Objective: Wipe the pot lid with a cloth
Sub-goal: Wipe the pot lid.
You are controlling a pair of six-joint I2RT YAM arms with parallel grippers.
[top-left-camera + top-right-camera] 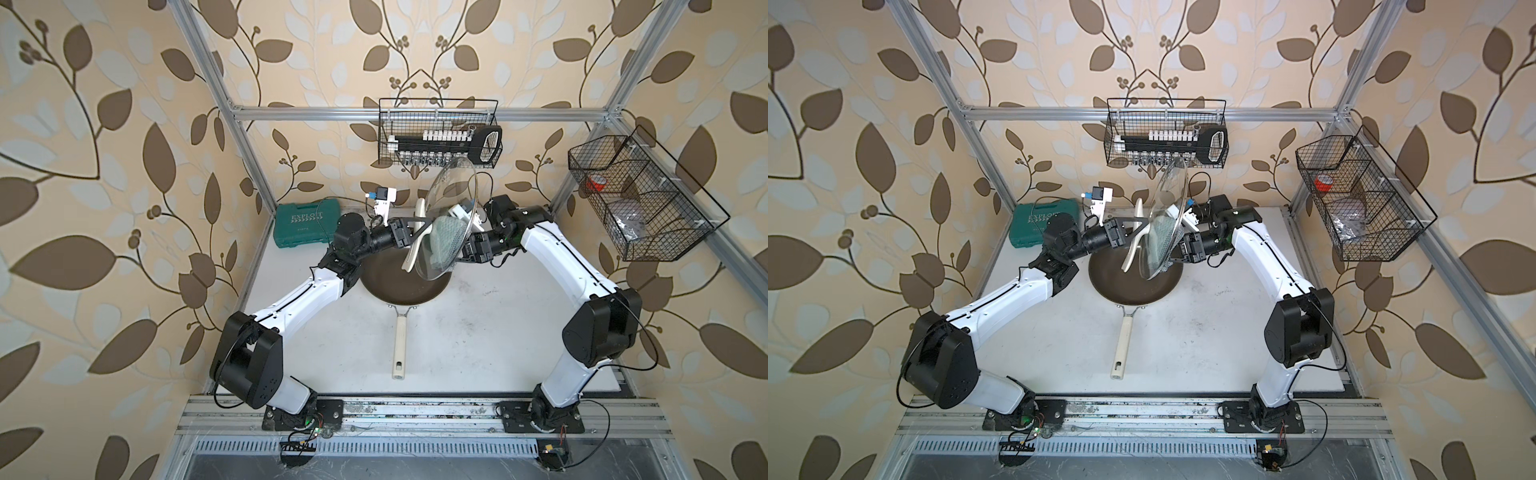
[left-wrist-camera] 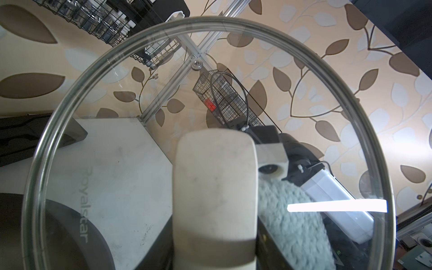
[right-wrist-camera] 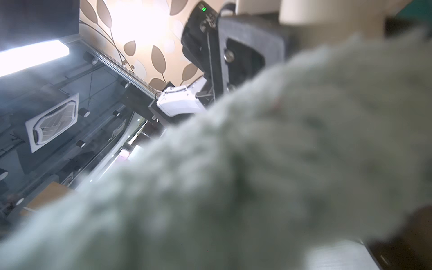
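Note:
The pot lid (image 1: 453, 183) (image 1: 1169, 187) is held up on edge above the frying pan, its clear glass turned sideways. My left gripper (image 1: 419, 235) (image 1: 1134, 236) is shut on the lid's cream handle (image 2: 215, 187), with a dark finger on either side of it. The mint-green cloth (image 1: 446, 239) (image 1: 1160, 241) is pressed against the far face of the glass and shows through it in the left wrist view (image 2: 292, 222). My right gripper (image 1: 467, 247) is shut on the cloth, which fills the right wrist view (image 3: 257, 175) and hides the jaws.
A dark brown frying pan (image 1: 399, 291) with a cream stick handle (image 1: 400, 345) lies on the white table below the lid. A green tool case (image 1: 301, 224) sits at the back left. Wire baskets hang on the back wall (image 1: 436, 133) and right wall (image 1: 640, 199).

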